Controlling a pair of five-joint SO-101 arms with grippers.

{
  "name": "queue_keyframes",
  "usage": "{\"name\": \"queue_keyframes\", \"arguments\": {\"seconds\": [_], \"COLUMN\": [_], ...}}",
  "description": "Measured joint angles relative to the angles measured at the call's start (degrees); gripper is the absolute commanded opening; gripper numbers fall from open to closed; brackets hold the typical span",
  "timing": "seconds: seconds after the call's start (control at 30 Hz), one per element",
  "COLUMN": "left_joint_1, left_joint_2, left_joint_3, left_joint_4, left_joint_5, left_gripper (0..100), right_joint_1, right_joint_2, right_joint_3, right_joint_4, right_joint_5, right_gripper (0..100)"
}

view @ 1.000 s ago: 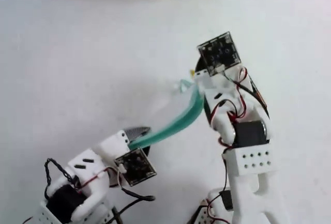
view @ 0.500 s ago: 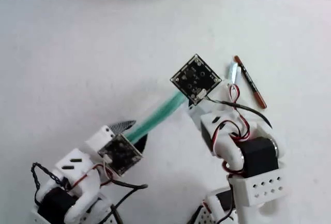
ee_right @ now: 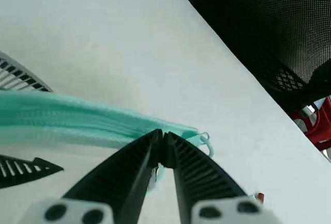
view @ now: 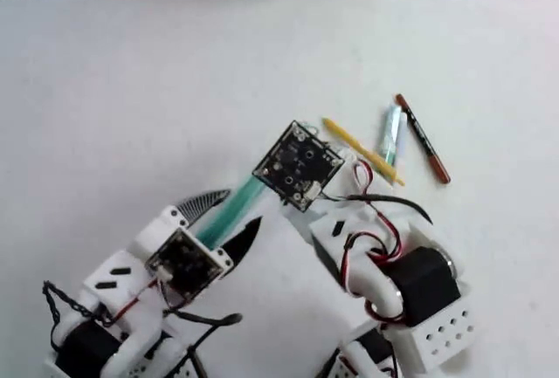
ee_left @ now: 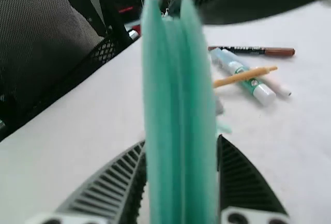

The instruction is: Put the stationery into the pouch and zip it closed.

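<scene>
While the green pouch (view: 238, 201) runs on edge between the two arms near the front of the white surface (view: 131, 72), only the right arm has hold of it. The left pincer (view: 225, 218) is open around the nearer end. In the left wrist view its two ribbed fingers (ee_left: 121, 185) stand on either side of the pouch (ee_left: 178, 131), spread apart, with the zip edge turned up towards the camera. The right pincer (ee_right: 164, 137) has its fingers pressed together on the far end of the pouch (ee_right: 77, 118), pinching the top edge just beside the small loop of the zip pull (ee_right: 204, 140). In the high view that arm's wrist camera board (view: 299, 166) covers this end of the pouch.

The stationery lies loose on the surface beyond the right arm, apart from the pouch. A yellow pencil (view: 358, 149) lies slanted, and its near end touches or crosses a pale blue-green tube (view: 390, 134). A brown pen (view: 424, 138) lies just beside the tube on its outer side. The left wrist view shows the same cluster beyond the pouch: the brown pen (ee_left: 253, 51) farthest off and the pencil (ee_left: 243, 76) lying across the tube (ee_left: 247, 79).

A black mesh chair (ee_left: 46, 43) stands past the edge of the surface.
</scene>
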Motion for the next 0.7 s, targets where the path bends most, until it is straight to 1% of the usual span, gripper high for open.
{"name": "queue_keyframes", "arguments": {"seconds": [0.07,0.13,0.27,0.33,0.37,0.57,0.63,0.7], "left_joint_1": [1.41,2.11,2.11,2.11,2.11,2.20,2.20,2.20], "left_joint_2": [0.00,0.00,0.00,0.00,0.00,0.09,0.09,0.53], "left_joint_3": [-1.49,-2.99,-4.92,-4.92,-4.92,-4.92,-4.92,-4.92], "left_joint_4": [-0.44,-0.44,-0.88,-1.41,-1.49,-1.58,-1.58,-2.46], "left_joint_5": [0.26,0.44,0.62,0.62,0.62,0.70,0.70,0.70], "left_gripper": [19,16,8,3,2,2,2,2], "right_joint_1": [-1.93,-4.04,-7.21,-7.74,-8.00,-8.35,-8.44,-7.30], "right_joint_2": [0.00,0.00,-0.44,-0.44,-0.53,-0.53,-0.44,-1.32], "right_joint_3": [-0.09,-0.18,-0.18,-0.26,-0.26,-0.26,-0.26,-1.41], "right_joint_4": [0.00,0.00,0.00,0.00,0.00,-0.09,-0.09,0.00], "right_joint_5": [-2.46,-3.52,-4.04,-4.04,-4.04,-4.04,-4.04,-4.04], "right_gripper": [2.0,2.0,2.0,2.0,2.0,2.6,5.9,12.0]}}
